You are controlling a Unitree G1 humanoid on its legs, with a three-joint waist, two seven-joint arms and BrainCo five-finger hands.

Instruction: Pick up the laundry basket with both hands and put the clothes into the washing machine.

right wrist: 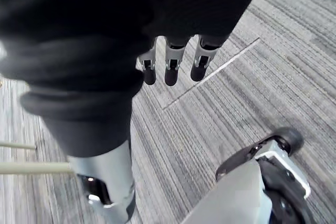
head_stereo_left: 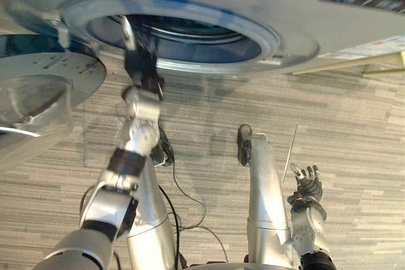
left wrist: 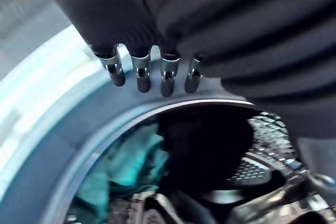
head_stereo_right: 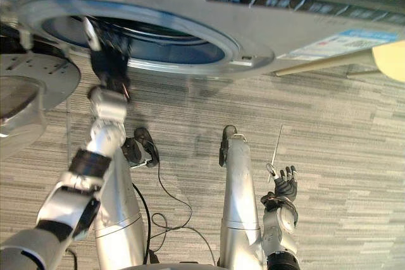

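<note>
On my left wrist feed the left hand's fingers hang straight and slightly apart, holding nothing, just at the rim of the washing machine's round opening; I cannot tell whether they touch the rim. Past them, inside the perforated metal drum, I see the clothes: a bunched teal piece lying low in the drum against its wall. From the head cameras the door stands swung open at the left of the opening, its clear bowl facing out. The right hand hangs low at the robot's right side, well apart from the machine, fingers relaxed, spread and empty over the grey striped carpet floor.
</note>
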